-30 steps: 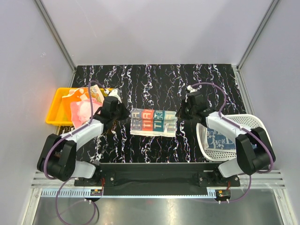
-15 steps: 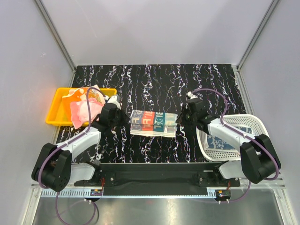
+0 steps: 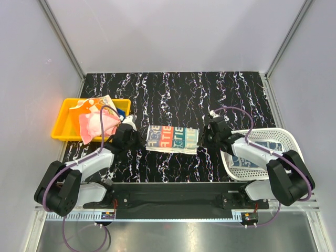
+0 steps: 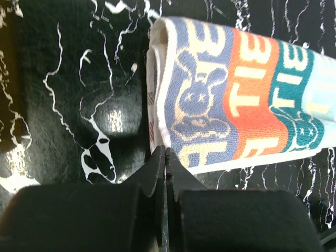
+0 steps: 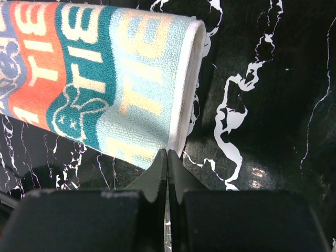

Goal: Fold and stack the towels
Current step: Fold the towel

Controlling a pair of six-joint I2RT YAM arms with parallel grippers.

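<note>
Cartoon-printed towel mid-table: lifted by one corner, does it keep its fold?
Probably not: the cartoon-printed towel is soft looped cloth with rounded, unpressed folded ends, so it would likely droop and open. Thin layers suggest it's light. Pushed, its pile may grip the table and bunch rather than slide.

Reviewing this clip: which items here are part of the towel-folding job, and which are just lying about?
Part of the job:
- folded cartoon-printed towel, mid-table between the two arms
- pink towel, heaped in the tray
- printed towel, lying in the basket
- yellow tray
- white mesh basket

Just lying about:
- nothing
</note>
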